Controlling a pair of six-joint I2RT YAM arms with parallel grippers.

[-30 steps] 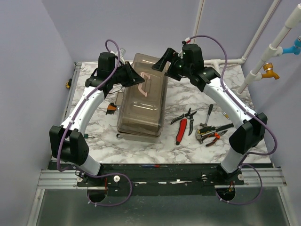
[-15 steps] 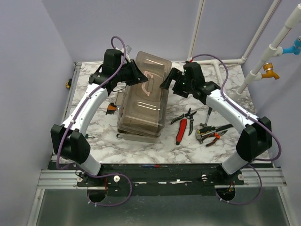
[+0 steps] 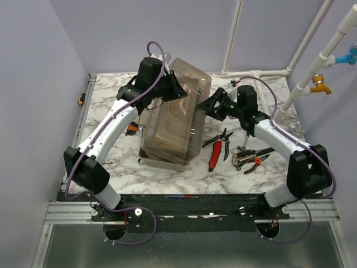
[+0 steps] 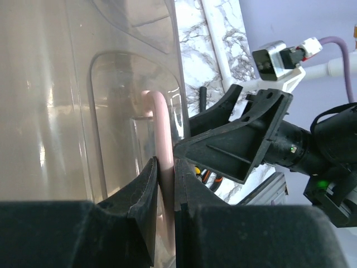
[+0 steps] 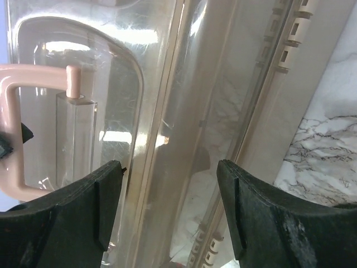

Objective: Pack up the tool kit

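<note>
The toolbox (image 3: pixel 170 125) with its smoky translucent lid lies on the marble table, tipped up to the right. My left gripper (image 3: pixel 179 92) is shut on its pink handle (image 4: pixel 162 134), which also shows in the right wrist view (image 5: pixel 14 128). My right gripper (image 3: pixel 207 106) is open, its jaws wide apart against the lid's right side (image 5: pixel 184 128). Red cutters (image 3: pixel 215 156), black pliers (image 3: pixel 218 138), a hammer (image 3: pixel 244 156) and a screwdriver (image 3: pixel 248 134) lie on the table right of the box.
White pipes (image 3: pixel 256 72) run along the table's back right edge. An orange-and-black tool (image 3: pixel 131 128) lies left of the box under my left arm. The near edge carries a metal rail (image 3: pixel 189 209).
My left gripper has pulled the handle up and to the right, tilting the toolbox. My right gripper has moved right and lower, now alongside the lid.
</note>
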